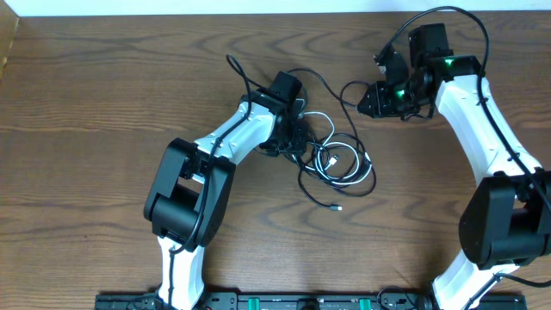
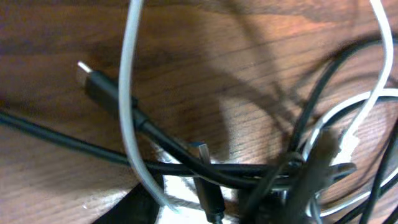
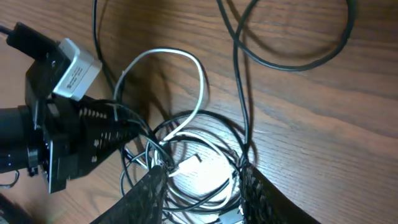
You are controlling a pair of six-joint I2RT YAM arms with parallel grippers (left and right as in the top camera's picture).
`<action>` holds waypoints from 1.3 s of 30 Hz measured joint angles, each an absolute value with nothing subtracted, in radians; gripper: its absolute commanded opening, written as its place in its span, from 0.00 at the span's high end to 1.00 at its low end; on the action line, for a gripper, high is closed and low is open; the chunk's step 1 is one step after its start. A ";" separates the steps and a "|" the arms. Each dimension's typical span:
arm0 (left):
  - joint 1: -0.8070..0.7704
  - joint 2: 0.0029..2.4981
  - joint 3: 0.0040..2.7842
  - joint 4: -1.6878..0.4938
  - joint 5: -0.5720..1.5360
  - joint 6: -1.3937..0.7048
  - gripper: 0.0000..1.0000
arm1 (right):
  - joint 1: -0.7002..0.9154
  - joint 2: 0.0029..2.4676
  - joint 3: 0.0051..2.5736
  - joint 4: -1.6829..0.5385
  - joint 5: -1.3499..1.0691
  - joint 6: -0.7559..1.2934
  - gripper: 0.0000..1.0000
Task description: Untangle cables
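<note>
Wood surface [image 1: 86, 103] is carrying the cables [image 1: 336, 164], black ones plus a white one, lying tangled at centre. Just behind, the left hand [image 1: 291, 129] is sitting on the tangle, jaw state unclear. Farther back, the right hand [image 1: 368, 99] is hovering, fingers apart.

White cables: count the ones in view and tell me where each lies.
1. The white cable lies looped in the tangle beside the left gripper, interwoven with black cables. Strands overlap heavily, so another could be hidden.
</note>
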State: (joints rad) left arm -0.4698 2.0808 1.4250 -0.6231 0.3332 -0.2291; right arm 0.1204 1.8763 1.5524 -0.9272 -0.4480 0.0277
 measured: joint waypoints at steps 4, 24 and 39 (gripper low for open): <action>-0.469 2.082 1.425 -0.619 0.334 -0.229 0.92 | 0.138 1.876 1.552 -0.935 -0.448 0.030 0.64; -0.337 1.851 1.460 -0.701 0.451 -0.440 0.92 | 0.385 1.876 1.552 -1.005 -0.591 -0.367 0.54; -0.331 1.851 1.460 -0.759 0.519 -0.446 0.92 | 0.461 1.929 1.553 -0.903 -0.524 -0.480 0.65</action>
State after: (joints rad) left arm -0.3309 1.8515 1.4605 -0.7593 0.5186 -0.4458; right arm 0.4606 1.9293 1.5528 -0.9031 -0.5240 -0.4797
